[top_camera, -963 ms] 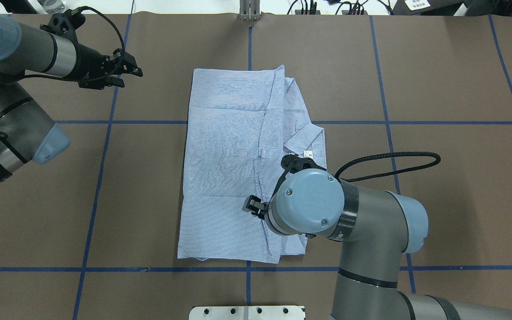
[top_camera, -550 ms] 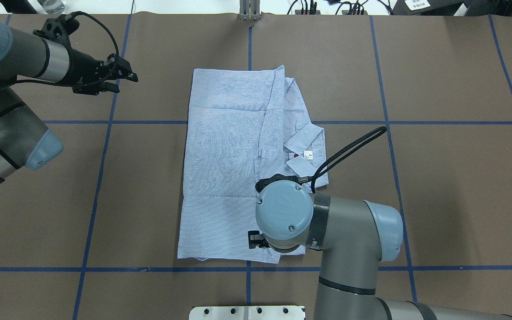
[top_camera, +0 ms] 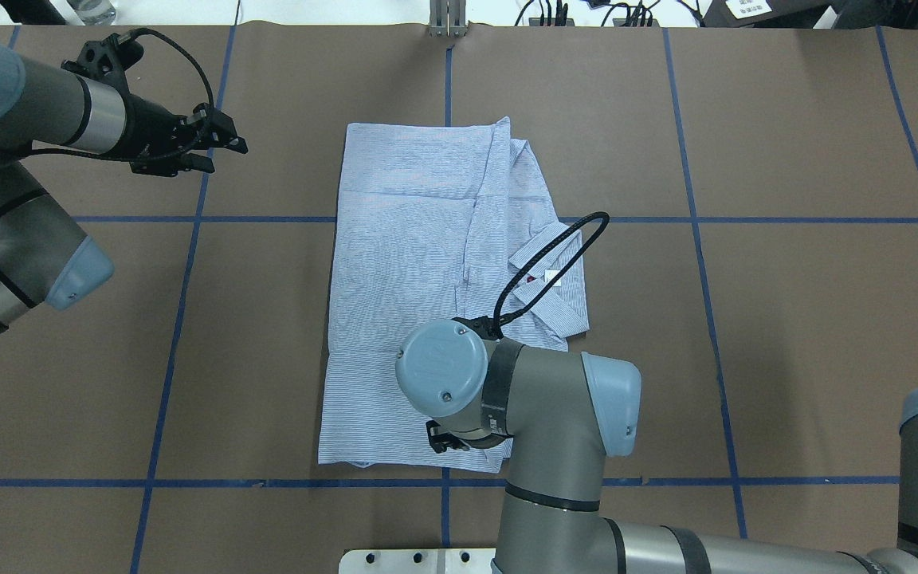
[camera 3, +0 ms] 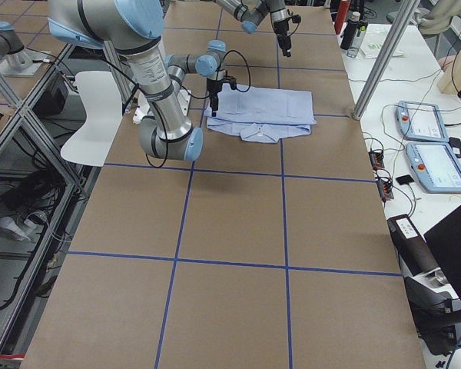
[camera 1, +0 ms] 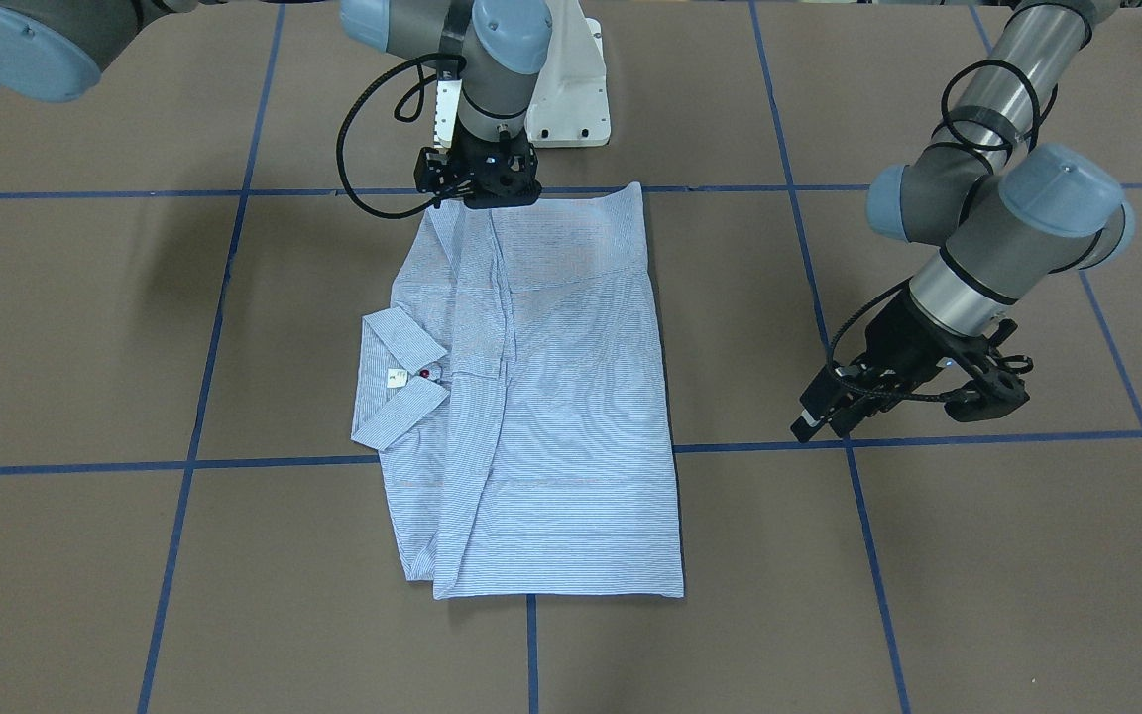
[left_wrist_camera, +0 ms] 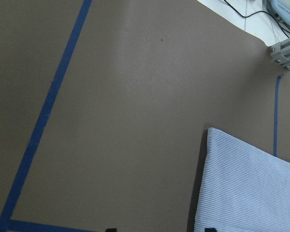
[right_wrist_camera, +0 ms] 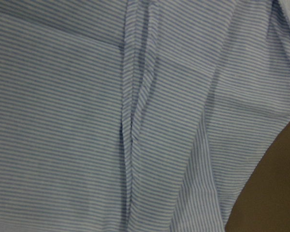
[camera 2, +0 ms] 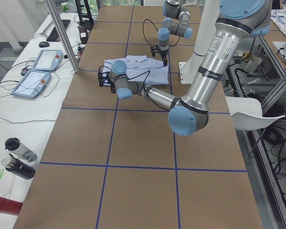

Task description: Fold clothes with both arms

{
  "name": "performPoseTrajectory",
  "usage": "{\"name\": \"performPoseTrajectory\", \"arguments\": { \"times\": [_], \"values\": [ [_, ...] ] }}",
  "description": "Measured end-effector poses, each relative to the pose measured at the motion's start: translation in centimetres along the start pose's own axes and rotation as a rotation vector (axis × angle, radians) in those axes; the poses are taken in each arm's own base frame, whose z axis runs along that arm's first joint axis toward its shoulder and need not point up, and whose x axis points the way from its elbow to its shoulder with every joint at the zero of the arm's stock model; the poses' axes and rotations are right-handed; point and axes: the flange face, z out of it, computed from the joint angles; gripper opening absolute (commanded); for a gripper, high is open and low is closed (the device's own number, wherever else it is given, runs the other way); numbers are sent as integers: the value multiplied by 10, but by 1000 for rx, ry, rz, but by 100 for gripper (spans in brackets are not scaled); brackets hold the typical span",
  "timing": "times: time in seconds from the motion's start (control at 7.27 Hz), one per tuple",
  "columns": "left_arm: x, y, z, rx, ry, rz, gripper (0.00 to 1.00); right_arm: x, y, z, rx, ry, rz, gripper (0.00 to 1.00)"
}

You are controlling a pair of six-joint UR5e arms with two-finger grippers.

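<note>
The folded light blue-and-white striped cotton shirt point(top_camera: 403, 279) is lying directly beneath the nearer right black two-finger gripper point(camera 1: 479, 193), whose spread I cannot tell, its long axis running away toward the spread-open left black gripper point(top_camera: 226, 153), hanging well apart beside the far end.

Shirt point(right_wrist_camera: 63, 121): fine stripes, fills most of frame. Fold point(right_wrist_camera: 132, 125) runs vertically mid-shirt. Table point(right_wrist_camera: 275, 193): brown, right of shirt.

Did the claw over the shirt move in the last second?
Yes: the right gripper moved along the shirt toward the blue tape line at its near edge.
</note>
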Motion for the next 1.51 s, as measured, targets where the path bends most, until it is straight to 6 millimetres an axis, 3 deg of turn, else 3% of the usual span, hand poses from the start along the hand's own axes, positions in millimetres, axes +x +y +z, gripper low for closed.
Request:
{"name": "performPoseTrajectory", "arguments": {
  "times": [0.28,0.69,1.24,1.51],
  "values": [
    [1,1,0,-1,1,-7,68,-4,-5,12,-23,44,-19,100],
    [0,1,1,0,-1,-9,68,9,-1,23,-51,94,-31,100],
    [1,1,0,0,2,-8,68,79,22,26,-72,139,-88,100],
    [2,1,-1,1,4,-6,68,96,28,21,-72,143,-94,100]
  ]
}}
